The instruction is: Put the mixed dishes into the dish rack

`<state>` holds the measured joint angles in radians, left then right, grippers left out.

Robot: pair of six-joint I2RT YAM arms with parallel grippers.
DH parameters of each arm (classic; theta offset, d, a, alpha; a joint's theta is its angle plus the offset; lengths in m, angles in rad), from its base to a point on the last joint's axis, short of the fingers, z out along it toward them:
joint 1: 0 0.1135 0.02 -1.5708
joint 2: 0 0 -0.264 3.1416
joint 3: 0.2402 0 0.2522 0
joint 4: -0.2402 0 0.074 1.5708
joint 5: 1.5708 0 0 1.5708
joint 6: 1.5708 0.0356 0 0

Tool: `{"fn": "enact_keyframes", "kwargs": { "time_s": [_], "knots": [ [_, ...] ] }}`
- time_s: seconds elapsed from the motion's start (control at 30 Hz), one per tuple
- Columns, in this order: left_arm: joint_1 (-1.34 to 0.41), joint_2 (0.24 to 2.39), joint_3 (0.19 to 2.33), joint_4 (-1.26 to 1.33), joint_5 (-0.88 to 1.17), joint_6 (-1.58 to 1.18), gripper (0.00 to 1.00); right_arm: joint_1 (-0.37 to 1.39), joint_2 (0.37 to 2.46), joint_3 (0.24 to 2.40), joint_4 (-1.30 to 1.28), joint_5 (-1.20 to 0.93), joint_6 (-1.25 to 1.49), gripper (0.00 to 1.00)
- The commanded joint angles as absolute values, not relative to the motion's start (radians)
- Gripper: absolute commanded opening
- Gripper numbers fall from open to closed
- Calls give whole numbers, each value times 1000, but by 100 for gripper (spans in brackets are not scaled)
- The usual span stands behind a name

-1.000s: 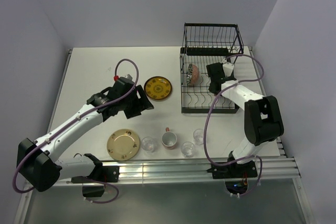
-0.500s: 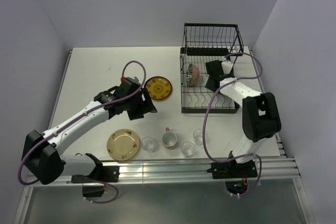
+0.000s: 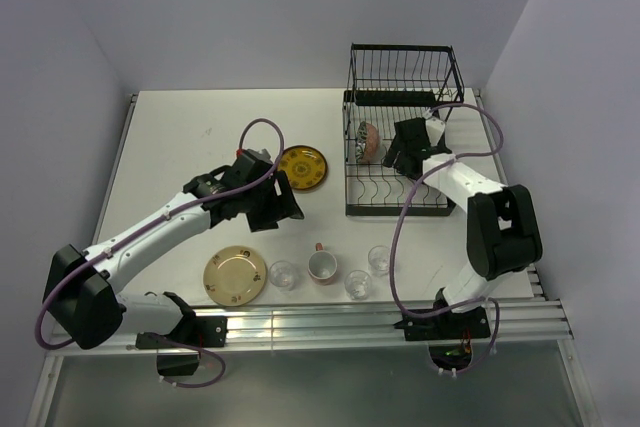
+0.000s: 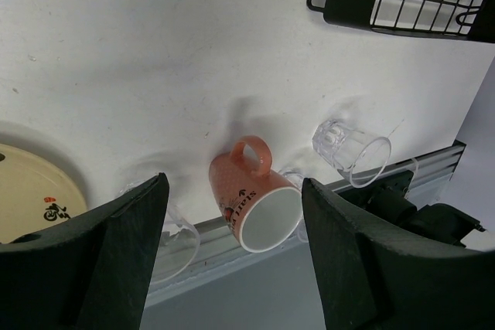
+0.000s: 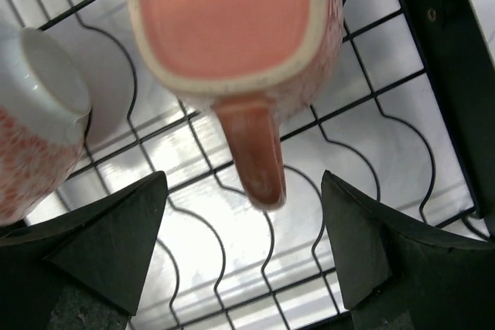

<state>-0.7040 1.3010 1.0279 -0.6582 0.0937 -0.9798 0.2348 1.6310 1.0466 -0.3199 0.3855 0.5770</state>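
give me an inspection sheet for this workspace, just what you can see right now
surface: white table, a few faint marks
job's things: dish rack at far right holds a patterned bowl and an orange mug; on the table are a yellow plate, tan plate, second mug and three clear glasses
clutter: nothing seen
grippers: left gripper open, above bare table, behind and left of the second mug; right gripper open over the rack, orange mug just beyond its fingers
cables: purple cable looping along the left arm and the right arm
surroundings: plain pale walls; aluminium rail at near edge
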Motion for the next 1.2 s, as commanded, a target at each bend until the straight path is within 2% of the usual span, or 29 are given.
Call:
{"fn": "enact_keyframes", "kwargs": {
  "time_s": [0.0, 0.1, 0.23, 0.33, 0.4, 0.5, 0.53, 0.57, 1.17],
  "knots": [
    [-715, 1310, 1065, -626, 114, -960, 76, 224, 1540, 1013, -291, 345, 623, 88],
    [-721, 1318, 1062, -621, 117, -960, 76, 209, 1484, 973, -295, 312, 658, 88],
    [-724, 1316, 1052, -611, 118, -966, 76, 137, 1427, 922, -287, 223, 709, 79],
    [-726, 1318, 1045, -604, 121, -969, 77, 95, 1388, 876, -275, 186, 738, 60],
    [-727, 1318, 1045, -603, 121, -969, 77, 78, 1376, 858, -268, 179, 739, 54],
    [-729, 1316, 1045, -604, 121, -971, 77, 32, 1394, 842, -255, 141, 749, 25],
    [-729, 1316, 1046, -603, 121, -969, 77, 23, 1402, 838, -242, 120, 749, 6],
    [-729, 1316, 1045, -606, 121, -971, 77, 11, 1420, 836, -227, 115, 747, 0],
    [-729, 1318, 1022, -617, 130, -976, 77, -51, 1635, 865, 57, -23, 870, 0]
  ]
}}
